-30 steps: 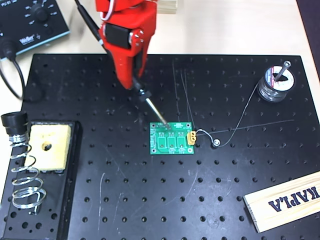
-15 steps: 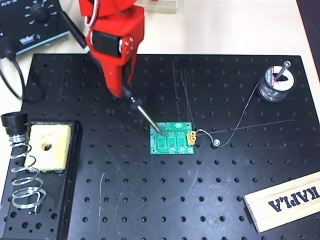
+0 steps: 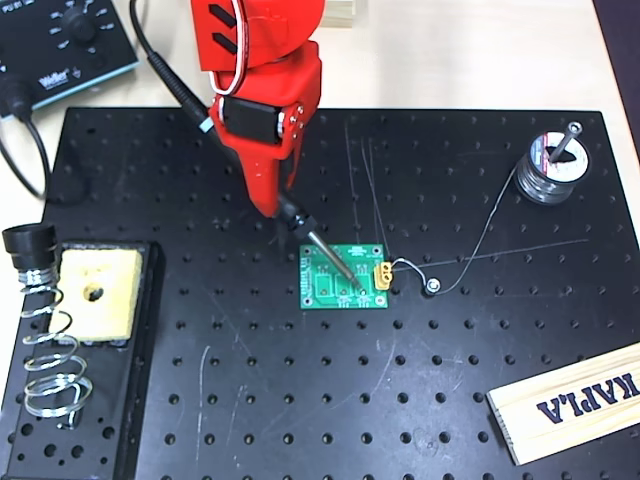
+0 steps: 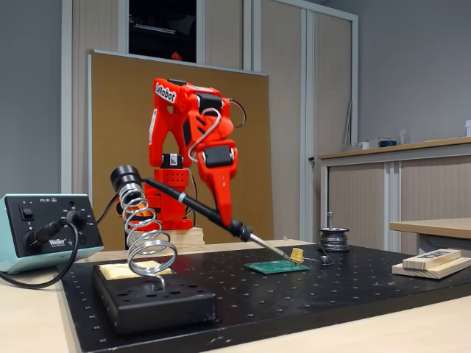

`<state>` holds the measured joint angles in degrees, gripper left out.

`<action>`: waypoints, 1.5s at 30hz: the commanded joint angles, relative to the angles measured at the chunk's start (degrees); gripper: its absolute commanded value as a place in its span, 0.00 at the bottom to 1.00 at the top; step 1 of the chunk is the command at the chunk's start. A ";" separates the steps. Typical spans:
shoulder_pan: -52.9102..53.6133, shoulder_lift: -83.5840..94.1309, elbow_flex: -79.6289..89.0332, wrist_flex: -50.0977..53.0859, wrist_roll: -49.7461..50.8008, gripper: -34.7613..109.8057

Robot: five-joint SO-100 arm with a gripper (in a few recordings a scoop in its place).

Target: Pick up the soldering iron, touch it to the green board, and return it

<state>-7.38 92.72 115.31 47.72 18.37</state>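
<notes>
Overhead view: the red tool (image 3: pixel 272 195) holds the soldering iron (image 3: pixel 318 243) tight. Its thin tip touches the green board (image 3: pixel 345 277).

an electronics lab or workshop: a black perforated breadboard plate (image 3: pixel 400 400) on a pale counter (image 3: pixel 480 60), a weller soldering station (image 4: pixel 44 232), a solder spool (image 3: pixel 548 172), office cabinets (image 4: pixel 397 195) behind.

One soldering iron (image 3: pixel 325 248), one green board (image 3: pixel 345 277), one yellow sponge (image 3: pixel 97 293), one coil spring stand (image 3: pixel 45 360), one solder spool (image 3: pixel 547 170), several wooden blocks (image 3: pixel 570 400) and one soldering station (image 3: pixel 62 45) sit on the tabletop (image 3: pixel 450 60).
</notes>
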 commanded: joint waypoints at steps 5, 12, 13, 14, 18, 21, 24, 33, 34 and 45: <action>-1.32 -0.62 -1.67 -1.93 1.14 0.24; -1.41 -1.93 -1.58 -2.99 1.32 0.24; -1.49 -2.11 -1.58 -3.08 1.41 0.24; -1.67 -2.20 -1.49 -3.16 1.58 0.24; -1.85 -2.37 -1.23 -3.52 1.93 0.24; -1.93 -2.46 -0.97 -3.60 2.11 0.24; -1.93 -2.37 -0.70 -3.60 2.20 0.24; -2.11 -1.93 0.09 -3.43 2.29 0.24; -2.29 -1.76 0.44 -3.43 2.46 0.24; -3.78 0.35 3.96 -4.75 4.57 0.24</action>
<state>-9.76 90.18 118.56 42.45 21.53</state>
